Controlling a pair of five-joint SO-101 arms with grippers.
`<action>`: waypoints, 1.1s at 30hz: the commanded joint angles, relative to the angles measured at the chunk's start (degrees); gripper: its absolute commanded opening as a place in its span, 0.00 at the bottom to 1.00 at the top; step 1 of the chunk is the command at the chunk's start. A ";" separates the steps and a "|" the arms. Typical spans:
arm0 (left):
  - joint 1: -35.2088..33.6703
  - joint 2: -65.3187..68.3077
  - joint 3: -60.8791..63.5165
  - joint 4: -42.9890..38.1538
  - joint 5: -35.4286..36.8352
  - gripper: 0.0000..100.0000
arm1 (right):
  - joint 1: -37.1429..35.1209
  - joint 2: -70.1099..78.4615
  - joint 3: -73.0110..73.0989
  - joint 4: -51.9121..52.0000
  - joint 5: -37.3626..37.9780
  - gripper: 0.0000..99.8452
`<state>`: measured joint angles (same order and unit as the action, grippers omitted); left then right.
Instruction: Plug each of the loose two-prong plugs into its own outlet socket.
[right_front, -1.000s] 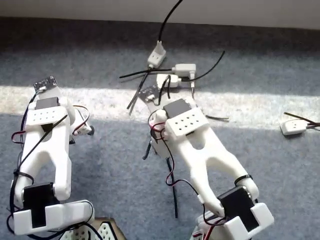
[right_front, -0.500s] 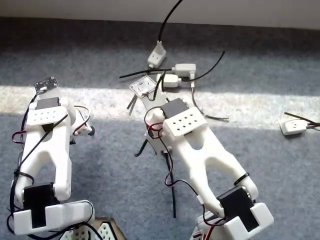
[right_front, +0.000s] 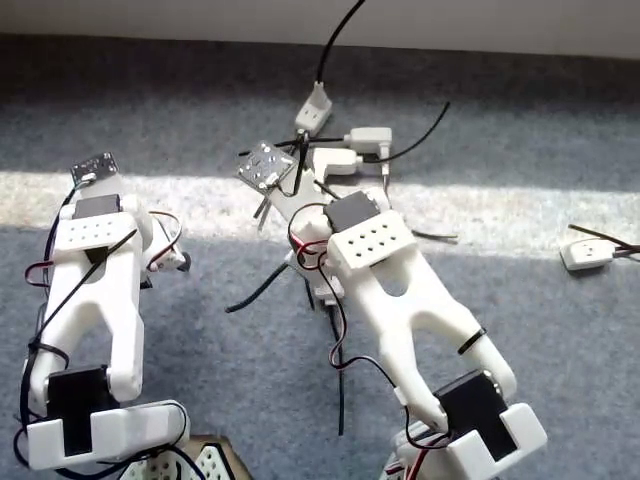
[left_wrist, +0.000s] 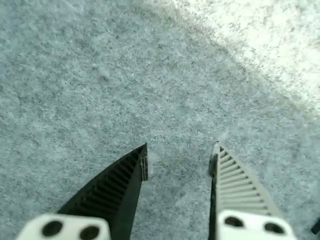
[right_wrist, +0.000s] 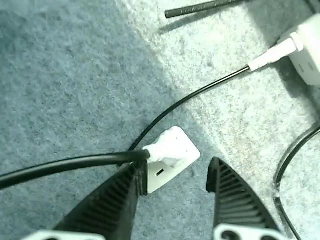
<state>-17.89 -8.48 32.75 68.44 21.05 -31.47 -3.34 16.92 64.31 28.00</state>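
Note:
My right gripper (right_wrist: 177, 177) is part open, raised above the carpet. A small white two-prong plug (right_wrist: 170, 156) on a black cable (right_wrist: 65, 165) is held between its fingers, close to the dark finger (right_wrist: 122, 195) on the cable's side. Farther off lies another white plug (right_wrist: 305, 55) with a ribbed cable end. From above, the right arm (right_front: 370, 245) reaches toward a cluster of white plugs and sockets (right_front: 335, 160), (right_front: 368, 138), (right_front: 314, 108). My left gripper (left_wrist: 180, 150) is open over bare carpet, holding nothing; the left arm (right_front: 95, 235) stands at the left.
A separate white socket block (right_front: 585, 257) lies at the far right. Black cables (right_front: 255, 290) trail across the grey carpet around the right arm. A bright sunlit band (right_front: 500, 215) crosses the floor.
The right arm has swung forward and to the left toward the plug cluster. The black cable under it has shifted left. The left arm has not moved.

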 joint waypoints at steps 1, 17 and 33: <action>1.19 -1.54 -0.13 -0.62 0.62 0.21 | 0.75 -0.40 2.15 -2.68 4.66 0.20; 0.84 -1.54 -0.13 -0.62 0.62 0.21 | -1.36 -1.10 6.11 0.84 19.69 0.20; -6.90 -1.80 -0.57 -0.70 8.44 0.21 | -17.36 -2.07 4.00 -0.48 26.46 0.20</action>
<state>-24.04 -8.48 32.75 68.44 28.88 -48.79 -8.44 23.52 64.57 52.62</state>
